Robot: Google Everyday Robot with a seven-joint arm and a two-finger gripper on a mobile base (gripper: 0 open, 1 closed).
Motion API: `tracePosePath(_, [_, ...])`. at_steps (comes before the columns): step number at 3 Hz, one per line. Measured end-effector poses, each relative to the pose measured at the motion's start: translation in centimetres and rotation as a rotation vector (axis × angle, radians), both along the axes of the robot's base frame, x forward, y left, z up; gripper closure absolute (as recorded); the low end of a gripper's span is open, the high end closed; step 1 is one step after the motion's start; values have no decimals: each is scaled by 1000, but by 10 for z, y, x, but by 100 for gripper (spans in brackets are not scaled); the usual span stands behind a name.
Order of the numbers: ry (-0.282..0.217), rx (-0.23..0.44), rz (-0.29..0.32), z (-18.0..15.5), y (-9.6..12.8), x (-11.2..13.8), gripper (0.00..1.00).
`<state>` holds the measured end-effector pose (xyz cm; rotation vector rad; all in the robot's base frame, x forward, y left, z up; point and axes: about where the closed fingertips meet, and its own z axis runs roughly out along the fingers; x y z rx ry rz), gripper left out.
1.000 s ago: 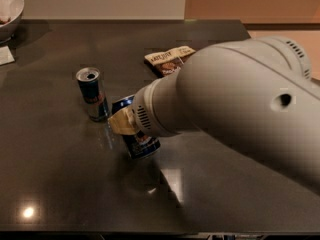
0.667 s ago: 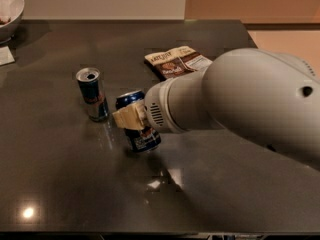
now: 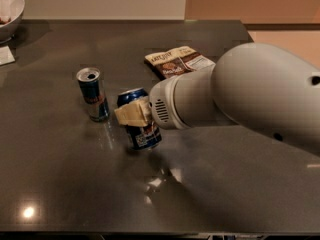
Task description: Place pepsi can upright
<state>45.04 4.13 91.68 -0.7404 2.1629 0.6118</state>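
The pepsi can [image 3: 145,135] is left of the middle of the frame, on or just above the dark table [image 3: 225,189]. It is nearly upright, with its top leaning a little toward the upper left. We cannot tell if its base sits flat on the surface, because the reflection hides the contact.

We judge that the can is stiff when pressed across its round wall, but the thin metal dents if the squeeze is too strong. Its side is smooth and probably slippery, so it can turn inside the grip. If it is full it is rather heavy for its size; if it is empty it tips over easily. We cannot say which. The best place to hold it is across the middle of the body, not at the rims.

The gripper [image 3: 136,115] is closed on the upper half of the can. We see one beige finger pad [image 3: 131,116] lying across the front of the wall, and the other finger is hidden behind the can. The wrist comes in slanting down from the right, and the thick white arm [image 3: 265,94] fills the right side of the frame.

Just to the left of the pepsi can, not touching it, an energy drink can [image 3: 92,94] stands upright. A snack bag [image 3: 179,61] lies above the arm, and a bowl [image 3: 11,11] is in the upper left corner.
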Motion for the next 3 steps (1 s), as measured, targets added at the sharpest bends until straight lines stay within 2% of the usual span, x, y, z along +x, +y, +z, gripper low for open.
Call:
tracePosePath(1, [-20,23,34,-3,5,2,100])
tracePosePath(2, [-70,81,73,-10,8,10,100])
tracePosePath(3, [-143,144,103,-13,4,14,100])
